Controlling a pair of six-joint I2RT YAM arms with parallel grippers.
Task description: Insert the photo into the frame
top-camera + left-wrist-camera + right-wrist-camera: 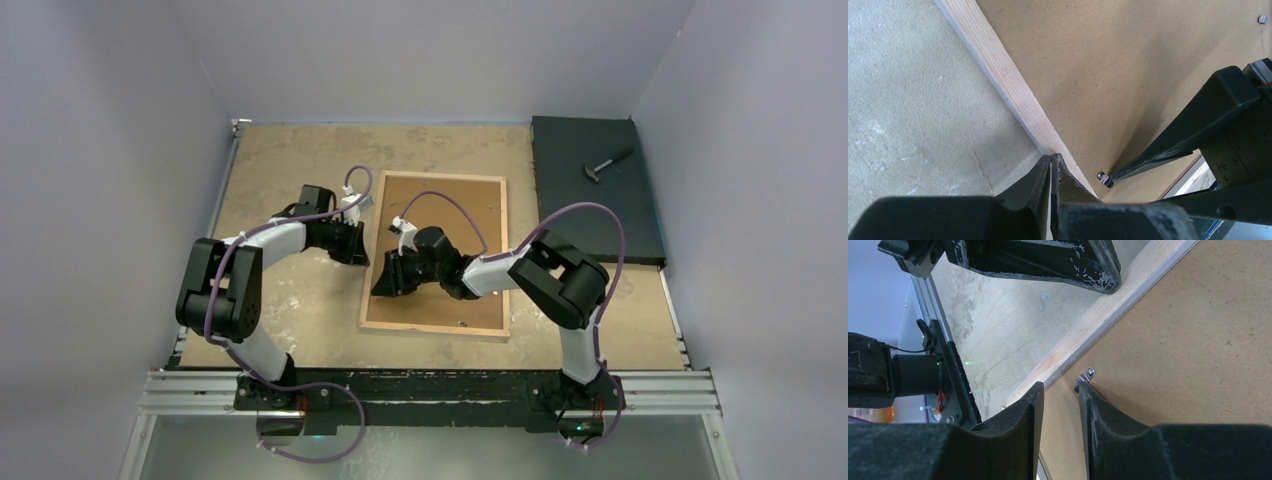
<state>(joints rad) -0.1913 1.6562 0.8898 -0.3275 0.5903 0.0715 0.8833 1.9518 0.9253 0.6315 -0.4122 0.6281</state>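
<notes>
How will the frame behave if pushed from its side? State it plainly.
Probably stiff: the frame has wood-coloured rails around a flat backing board. Likely to slide rather than tip, since it lies flat on the table. Being broad and thin, it may pivot if pushed off-centre.

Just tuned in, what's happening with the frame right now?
The frame lies face down, brown backing board in place. The left tool, shut, sits at its left wooden edge. The right tool, jaws apart, has one fingertip at a small metal tab beside that edge. The photo is not in view.
</notes>
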